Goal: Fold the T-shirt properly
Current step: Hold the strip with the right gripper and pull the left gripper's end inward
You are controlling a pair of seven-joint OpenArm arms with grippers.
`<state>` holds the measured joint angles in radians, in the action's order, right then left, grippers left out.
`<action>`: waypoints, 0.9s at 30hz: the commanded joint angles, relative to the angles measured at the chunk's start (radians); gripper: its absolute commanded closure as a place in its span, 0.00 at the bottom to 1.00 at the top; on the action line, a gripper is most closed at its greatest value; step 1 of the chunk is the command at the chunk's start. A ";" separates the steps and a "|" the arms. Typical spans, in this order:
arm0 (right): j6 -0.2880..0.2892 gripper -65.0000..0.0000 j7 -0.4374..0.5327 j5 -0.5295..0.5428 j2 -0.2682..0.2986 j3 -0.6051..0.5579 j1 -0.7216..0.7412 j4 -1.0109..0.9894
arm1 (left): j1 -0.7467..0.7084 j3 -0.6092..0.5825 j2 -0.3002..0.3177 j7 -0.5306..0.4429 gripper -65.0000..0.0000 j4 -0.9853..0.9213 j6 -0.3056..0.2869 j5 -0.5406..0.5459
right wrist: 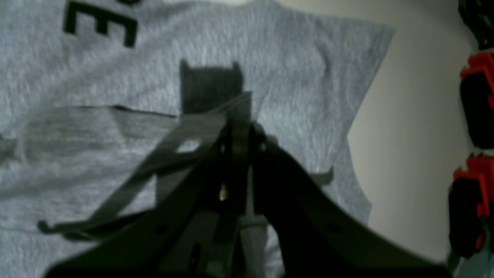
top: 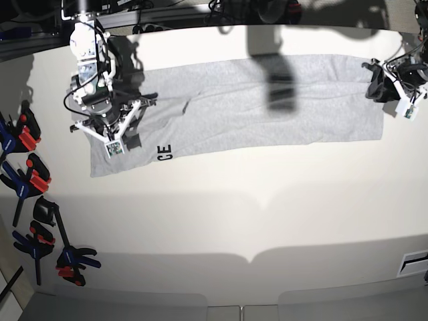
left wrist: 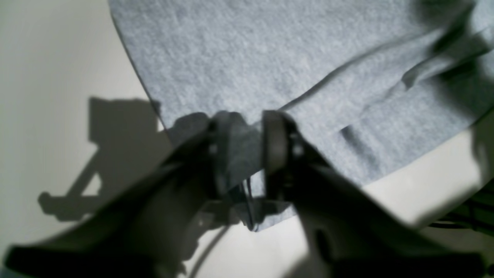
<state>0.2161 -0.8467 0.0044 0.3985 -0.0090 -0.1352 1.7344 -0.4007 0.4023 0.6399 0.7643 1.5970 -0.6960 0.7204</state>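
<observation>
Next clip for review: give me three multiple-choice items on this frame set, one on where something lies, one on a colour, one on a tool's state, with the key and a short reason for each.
1. Where do the clamps lie in the base view?
A. along the table's left edge
B. on the T-shirt
C. at the far right corner

2. What colour is the lettering on the T-shirt?
A. red
B. black
C. white

3. How does the right tool stand?
A. wide open above the bare table
B. out of every view
C. shut on a fold of the T-shirt

Key: 1 A, they sit by the left edge, off the cloth. 2 B, dark block capitals on grey. 3 C, the right wrist view shows grey cloth pinched between closed jaws.
</observation>
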 commanded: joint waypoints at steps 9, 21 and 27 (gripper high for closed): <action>-0.016 0.58 -0.006 -0.070 0.011 0.007 0.022 0.016 | 0.013 0.010 0.020 0.074 0.44 0.014 0.106 0.019; -0.052 0.58 0.068 -0.082 0.011 0.008 0.041 0.074 | 0.152 0.010 0.025 0.142 0.44 -0.040 0.218 0.129; -0.052 0.58 0.120 -0.014 0.011 0.008 0.040 0.146 | 0.213 0.010 0.011 0.149 0.44 -0.232 0.209 0.224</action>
<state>0.1749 -0.7486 -0.0032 0.3965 -0.0067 -0.1104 1.8622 -0.1989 0.4026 0.6292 0.9321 1.3499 -0.4774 0.9226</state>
